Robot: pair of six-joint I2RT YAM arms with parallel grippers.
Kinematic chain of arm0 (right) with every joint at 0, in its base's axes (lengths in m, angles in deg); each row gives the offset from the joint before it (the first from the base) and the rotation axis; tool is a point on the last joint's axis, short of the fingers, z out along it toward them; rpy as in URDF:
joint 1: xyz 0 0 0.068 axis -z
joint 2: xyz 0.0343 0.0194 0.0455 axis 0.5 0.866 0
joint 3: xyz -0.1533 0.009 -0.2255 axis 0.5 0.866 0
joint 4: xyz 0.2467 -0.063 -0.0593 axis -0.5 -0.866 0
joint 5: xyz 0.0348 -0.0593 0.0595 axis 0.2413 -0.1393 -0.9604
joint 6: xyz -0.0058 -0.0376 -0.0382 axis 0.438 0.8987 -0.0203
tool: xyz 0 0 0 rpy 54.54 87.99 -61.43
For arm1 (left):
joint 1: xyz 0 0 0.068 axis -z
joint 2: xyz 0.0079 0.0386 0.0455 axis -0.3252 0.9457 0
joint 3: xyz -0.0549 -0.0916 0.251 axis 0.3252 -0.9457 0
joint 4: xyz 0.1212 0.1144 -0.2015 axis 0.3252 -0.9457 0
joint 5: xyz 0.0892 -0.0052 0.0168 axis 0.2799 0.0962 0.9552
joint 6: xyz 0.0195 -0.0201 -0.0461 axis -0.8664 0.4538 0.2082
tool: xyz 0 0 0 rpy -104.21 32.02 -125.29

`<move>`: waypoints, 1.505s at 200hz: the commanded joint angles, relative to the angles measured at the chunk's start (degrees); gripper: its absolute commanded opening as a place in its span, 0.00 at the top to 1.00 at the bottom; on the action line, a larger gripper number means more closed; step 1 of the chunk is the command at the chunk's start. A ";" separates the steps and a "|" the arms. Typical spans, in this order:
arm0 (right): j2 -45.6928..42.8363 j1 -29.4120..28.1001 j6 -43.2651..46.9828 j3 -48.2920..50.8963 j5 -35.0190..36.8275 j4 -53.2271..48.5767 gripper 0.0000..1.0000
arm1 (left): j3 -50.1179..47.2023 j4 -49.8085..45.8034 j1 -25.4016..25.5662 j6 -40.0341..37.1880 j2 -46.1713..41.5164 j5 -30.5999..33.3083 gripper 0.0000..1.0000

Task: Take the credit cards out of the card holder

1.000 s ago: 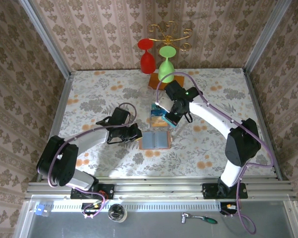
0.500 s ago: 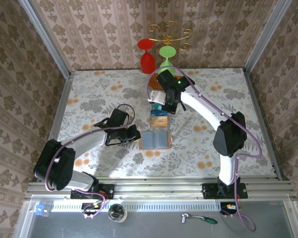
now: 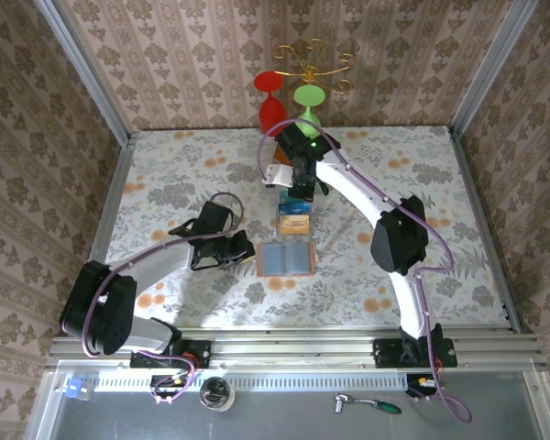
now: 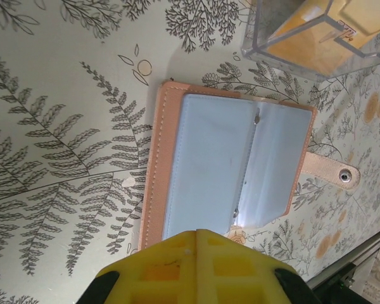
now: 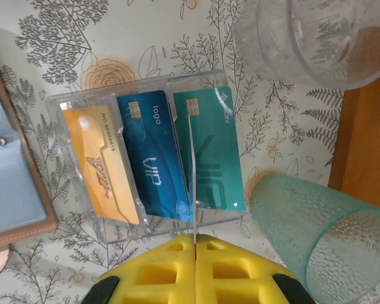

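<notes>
Card holder [image 3: 285, 259] — tan leather, grey-blue pockets, opened flat, long axis left-right; left gripper [image 4: 196, 266], right gripper [image 5: 195, 272] — both pinched closed.

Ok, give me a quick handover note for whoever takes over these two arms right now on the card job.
Left pincer: shut, empty, at one edge of the card holder; I cannot tell whether it touches.
Right pincer: shut on a thin card, hovering by the clear tray.
Things: the holder lies open and flat on the table. The orange card, blue card and teal card lie side by side in the tray next to it.
Done: four cards are out, and the holder's grey-blue pockets look empty.
Left: probably put down the held card, check the pockets, then pull both arms back.
</notes>
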 commanded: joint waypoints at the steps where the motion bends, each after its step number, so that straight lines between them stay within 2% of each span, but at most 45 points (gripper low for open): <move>1: 2.06 0.64 2.37 -2.94 1.75 -1.24 1.00 | -0.63 -2.11 -0.74 -1.34 -1.18 0.14 0.93; 105: 5.50 1.50 3.15 -3.00 1.88 1.19 0.96 | -0.31 -1.70 -2.38 -2.16 1.35 -1.03 0.93; 123: 5.48 1.51 2.86 -3.06 2.83 1.99 0.89 | -0.21 -1.72 -2.39 -2.16 1.46 -1.03 0.93; 133: 5.17 1.51 2.29 -2.90 3.95 3.10 0.84 | -0.23 -1.71 -2.47 -2.25 1.47 -1.10 0.93; 155: 2.97 1.51 0.47 -1.02 6.52 7.89 0.83 | -0.30 -1.63 -2.43 -2.27 1.54 -1.11 0.92; 199: -2.43 0.91 -1.42 5.86 6.94 13.90 0.80 | 0.02 -1.23 -2.47 -2.56 1.97 -1.72 0.93; 233: -5.56 0.19 -6.27 11.42 6.58 16.26 0.80 | 1.10 -1.47 -2.43 -3.24 2.66 -1.99 0.92; 301: -14.76 -1.39 -22.99 24.30 0.84 21.32 0.81 | 1.51 1.35 -2.03 -2.85 5.39 -3.29 0.95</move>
